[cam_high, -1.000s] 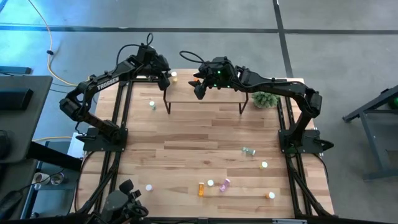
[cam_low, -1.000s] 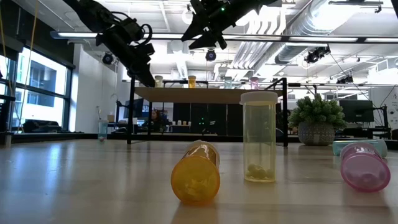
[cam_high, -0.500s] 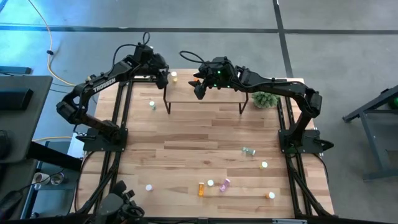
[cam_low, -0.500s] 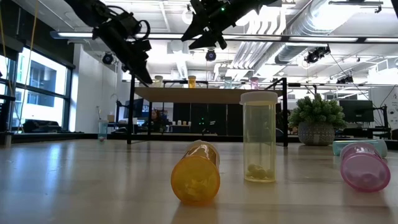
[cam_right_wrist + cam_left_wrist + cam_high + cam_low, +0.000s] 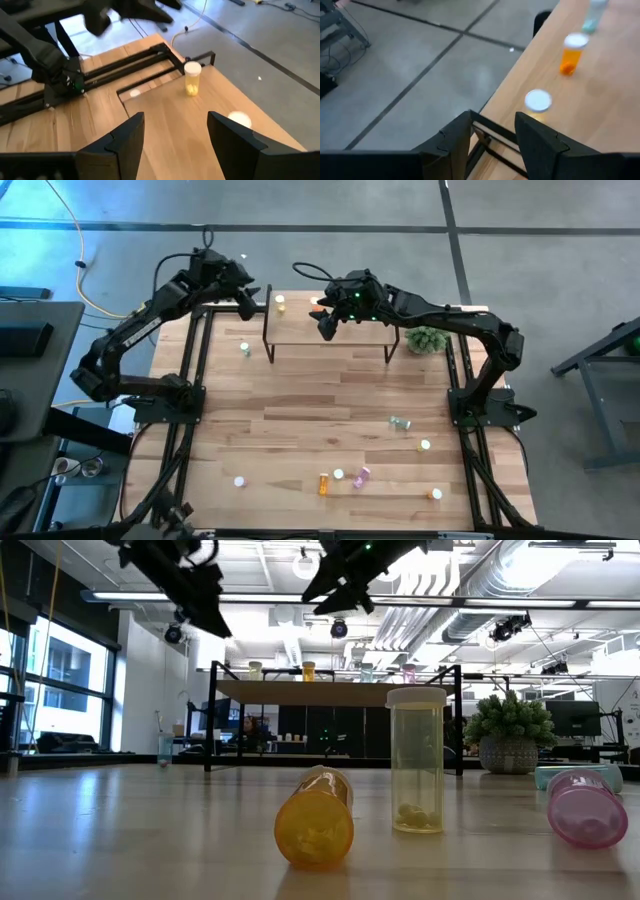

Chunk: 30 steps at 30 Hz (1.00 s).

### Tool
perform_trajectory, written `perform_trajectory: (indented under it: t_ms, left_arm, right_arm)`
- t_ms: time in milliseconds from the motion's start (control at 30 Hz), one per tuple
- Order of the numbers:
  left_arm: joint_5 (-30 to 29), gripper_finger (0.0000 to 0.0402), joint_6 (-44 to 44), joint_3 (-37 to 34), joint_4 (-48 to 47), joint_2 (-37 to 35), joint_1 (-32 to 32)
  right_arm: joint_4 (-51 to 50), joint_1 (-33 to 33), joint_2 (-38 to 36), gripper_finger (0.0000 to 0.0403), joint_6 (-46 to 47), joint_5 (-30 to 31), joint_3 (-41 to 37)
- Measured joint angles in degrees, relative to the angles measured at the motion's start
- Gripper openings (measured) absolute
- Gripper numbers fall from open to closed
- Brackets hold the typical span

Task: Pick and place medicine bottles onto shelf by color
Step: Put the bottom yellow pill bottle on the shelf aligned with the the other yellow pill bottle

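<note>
The left tool (image 5: 247, 297), empty and part-spread, has drawn back from the shelf (image 5: 327, 323) where a yellow bottle (image 5: 280, 303) stands, while the right tool (image 5: 326, 323) hovers spread above it.

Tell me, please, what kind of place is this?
Probably a robotics lab or workshop in an open industrial hall. Two dark arms are mounted at a wooden table, the floor is bare concrete, and the low view shows exposed ceiling ducts.
</note>
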Motion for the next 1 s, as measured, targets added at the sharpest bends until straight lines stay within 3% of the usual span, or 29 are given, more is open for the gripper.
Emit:
perform_trajectory:
  t_ms: [100,267,467,667,1000]
  left_arm:
    - [1.51,0.0145,-1.93,0.00,-1.41,-2.79,0.00]
    - [9.18,0.0145,-6.34,0.00,-3.19,-5.65,-1.44]
    - [16.13,0.0145,-9.67,0.00,-3.88,-6.53,-7.03]
    - [16.47,0.0145,-11.16,0.00,-4.92,-6.55,-14.07]
    - [16.38,0.0145,-23.14,0.00,-4.64,-6.53,-22.30]
  right_arm:
    - [-3.55,0.68,-1.76,0.0208,-0.01,0.01,0.00]
    - [-8.63,1.82,-4.33,0.0208,-0.02,-0.05,0.04]
    - [-15.96,3.94,-5.25,0.0208,-0.07,-0.07,0.07]
    - [-24.83,6.10,-5.25,0.0208,-0.49,-4.70,0.07]
    - [-35.50,11.95,-5.25,0.0208,-7.21,-13.65,0.07]
